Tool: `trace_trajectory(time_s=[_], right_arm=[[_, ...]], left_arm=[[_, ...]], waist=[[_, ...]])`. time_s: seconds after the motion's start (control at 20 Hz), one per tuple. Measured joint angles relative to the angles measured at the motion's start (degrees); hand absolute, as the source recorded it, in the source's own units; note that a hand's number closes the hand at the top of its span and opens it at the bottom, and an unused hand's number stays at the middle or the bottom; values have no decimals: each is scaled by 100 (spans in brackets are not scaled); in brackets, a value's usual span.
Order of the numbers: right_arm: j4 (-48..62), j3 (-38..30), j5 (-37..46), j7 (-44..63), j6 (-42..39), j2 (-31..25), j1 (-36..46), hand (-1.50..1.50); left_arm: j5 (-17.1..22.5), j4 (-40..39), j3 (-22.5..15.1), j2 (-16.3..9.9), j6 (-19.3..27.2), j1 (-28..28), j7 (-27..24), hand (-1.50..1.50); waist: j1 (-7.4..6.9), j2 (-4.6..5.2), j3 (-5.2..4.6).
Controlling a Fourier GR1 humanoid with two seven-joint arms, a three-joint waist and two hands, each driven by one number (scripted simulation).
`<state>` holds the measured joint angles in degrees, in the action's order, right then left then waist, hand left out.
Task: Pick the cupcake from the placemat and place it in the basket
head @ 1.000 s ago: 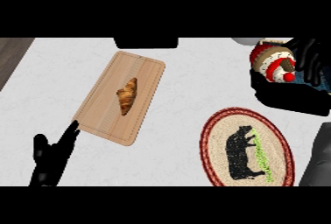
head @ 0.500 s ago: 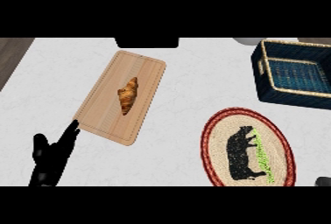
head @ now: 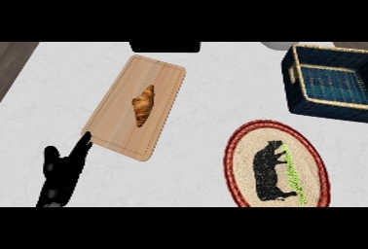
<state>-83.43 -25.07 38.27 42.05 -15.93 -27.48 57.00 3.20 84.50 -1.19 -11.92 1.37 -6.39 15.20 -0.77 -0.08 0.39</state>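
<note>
No cupcake shows anywhere in the head view. The oval woven placemat, red-rimmed with a black cow figure, lies at the lower right with nothing standing on it. The dark blue basket with a tan rim sits at the upper right, and its inside looks bare. My left hand rests open at the lower left, fingers pointing up toward the cutting board's near corner. My right hand is out of view.
A wooden cutting board lies tilted at left centre with a croissant on it. A dark object sits at the counter's far edge. The counter's left edge runs along the upper left corner.
One second ago my right hand held the cupcake over the basket at the upper right. Hand and cupcake have since left the view, uncovering the basket. The left hand has stayed put.
</note>
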Motion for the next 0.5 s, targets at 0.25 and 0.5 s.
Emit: trace_trajectory(time_s=[0.25, 0.5], right_arm=[[947, -141, -59, -746, 416, -228, -56, 150], [1676, -502, -375, -1150, 852, -195, -62, 150]], left_arm=[[22, 30, 63, -36, -88, -41, -21, 0], [-16, 69, 57, -19, -101, -44, 22, 0]], waist=[[-12, 5, -1], [-14, 7, 0]])
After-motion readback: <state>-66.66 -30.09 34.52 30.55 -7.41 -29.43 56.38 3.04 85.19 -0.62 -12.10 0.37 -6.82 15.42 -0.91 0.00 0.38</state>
